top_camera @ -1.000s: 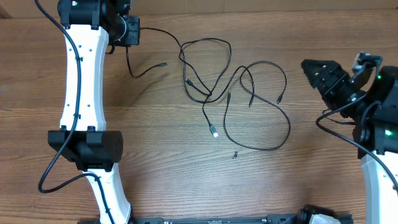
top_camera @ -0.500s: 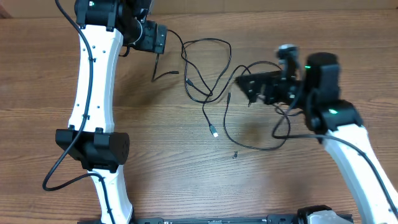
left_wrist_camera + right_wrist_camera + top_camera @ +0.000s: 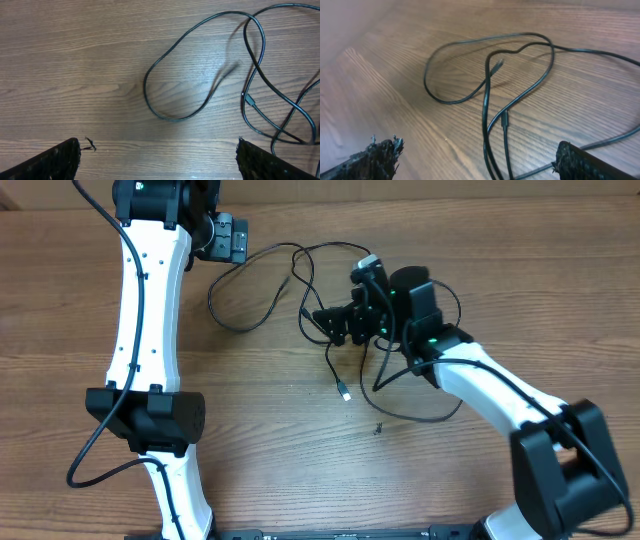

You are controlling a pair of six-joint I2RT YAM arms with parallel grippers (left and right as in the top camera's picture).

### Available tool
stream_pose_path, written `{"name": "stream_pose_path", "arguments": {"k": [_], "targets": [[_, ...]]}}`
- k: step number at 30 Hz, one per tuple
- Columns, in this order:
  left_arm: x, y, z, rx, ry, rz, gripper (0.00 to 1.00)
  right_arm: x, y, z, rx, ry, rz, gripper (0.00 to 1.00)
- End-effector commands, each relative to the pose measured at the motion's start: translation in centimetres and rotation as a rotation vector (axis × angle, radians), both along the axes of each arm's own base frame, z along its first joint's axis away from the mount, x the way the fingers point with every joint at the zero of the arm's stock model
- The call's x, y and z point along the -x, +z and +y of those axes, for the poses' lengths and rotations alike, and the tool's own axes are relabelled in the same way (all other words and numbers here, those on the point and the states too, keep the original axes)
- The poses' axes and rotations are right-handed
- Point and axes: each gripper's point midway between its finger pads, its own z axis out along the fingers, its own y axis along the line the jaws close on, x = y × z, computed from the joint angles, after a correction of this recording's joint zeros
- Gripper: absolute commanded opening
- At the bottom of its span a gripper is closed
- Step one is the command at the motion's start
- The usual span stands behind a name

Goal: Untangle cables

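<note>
Brown wood-grain worktop [image 3: 270, 455] filled every view, and the thin black cables [image 3: 211, 310] lay loose on it, toward its far half. One wide loop swung out to the left, several strands crossed in a knot near the centre, another loop trailed right, and a silver-tipped plug [image 3: 345, 393] pointed toward the near edge. The left arm's fingers [image 3: 50, 162] were spread fully apart with nothing between them. They hung above the wide left loop, which lay flat and untouched in their wrist view. That strand looked nearly free already, so this arm seemed placed to draw it away from the rest. The right arm's fingers [image 3: 590, 165] were also parted wide and empty, reaching in low over the central crossing. Their wrist view showed overlapping strands directly ahead, including a small plug end. The overlaps were densest there, which probably explained why the right arm was positioned at that spot.
</note>
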Motion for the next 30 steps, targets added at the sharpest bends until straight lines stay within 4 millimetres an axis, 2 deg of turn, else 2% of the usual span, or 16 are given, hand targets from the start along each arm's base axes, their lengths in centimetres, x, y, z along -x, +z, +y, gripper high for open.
{"name": "stream_pose_path", "arguments": {"k": [1,5,10,15,19,22,26,27,28,29,30], "targets": [[0.1,1.1,0.6,-0.011,0.026,-0.032,1.0,-1.7,-1.6,0.2,0.049,-0.023,-0.051,1.0],[0.1,1.1,0.5,-0.008,0.025,-0.032,0.99,-2.4,-2.9,0.2,0.057,-0.037,-0.052,0.95],[0.1,1.1,0.5,-0.008,0.025,-0.032,1.0,-2.5,-3.4,0.4,0.056,-0.034,-0.053,0.82],[0.1,1.1,0.5,-0.008,0.025,-0.032,1.0,-2.2,-3.6,1.3,0.054,-0.016,-0.059,0.8],[0.1,1.1,0.5,-0.008,0.025,-0.032,0.99,-2.0,-5.0,2.4,0.055,0.004,-0.056,0.79],[0.1,1.1,0.5,-0.008,0.025,-0.032,1.0,-1.9,-5.7,2.7,0.057,0.01,-0.051,0.72],[0.1,1.1,0.5,-0.008,0.025,-0.032,1.0,-2.0,-5.6,2.8,0.054,0.01,-0.059,0.46],[0.1,1.1,0.5,-0.008,0.025,-0.032,1.0,-2.1,-5.6,2.8,0.053,0.009,-0.059,0.26],[0.1,1.1,0.5,-0.008,0.025,-0.032,1.0,-2.1,-5.6,2.8,0.052,0.009,-0.058,0.13],[0.1,1.1,0.5,-0.008,0.025,-0.032,1.0,-2.1,-5.5,2.8,0.034,-0.005,-0.041,0.06],[0.1,1.1,0.5,-0.008,0.025,-0.032,1.0,-2.0,-5.1,2.9,0.015,-0.006,-0.031,0.05]]}}
